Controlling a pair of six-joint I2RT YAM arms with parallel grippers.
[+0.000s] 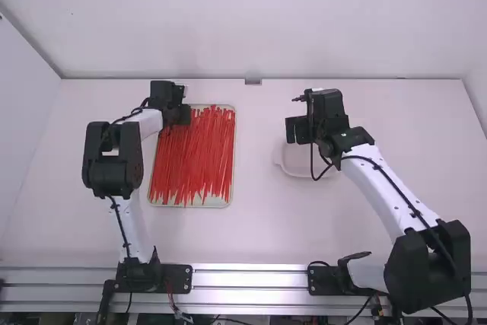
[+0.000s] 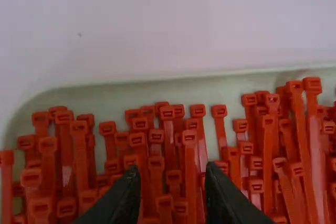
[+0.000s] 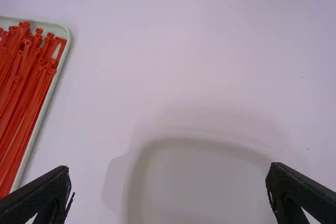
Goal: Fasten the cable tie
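Note:
Several red cable ties point(image 1: 194, 156) lie in a heap on a pale green tray point(image 1: 230, 164) left of the table's middle. My left gripper point(image 1: 178, 116) hangs low over the tray's far left corner. Its fingers point(image 2: 128, 195) stand open among the tie heads point(image 2: 168, 129), straddling a few of them and clamping none. My right gripper point(image 1: 308, 133) hovers above a shallow white dish point(image 1: 293, 161) right of the middle. It is wide open point(image 3: 168, 200) with nothing between its fingertips point(image 3: 44, 192), and the dish point(image 3: 205, 182) below holds nothing. The tray's edge point(image 3: 50, 85) lies off to one side.
The tray's far rim point(image 2: 173, 80) borders bare white table. A small grey bracket point(image 1: 253, 80) sits at the back wall. Open tabletop lies between the tray and the dish, and in front of both.

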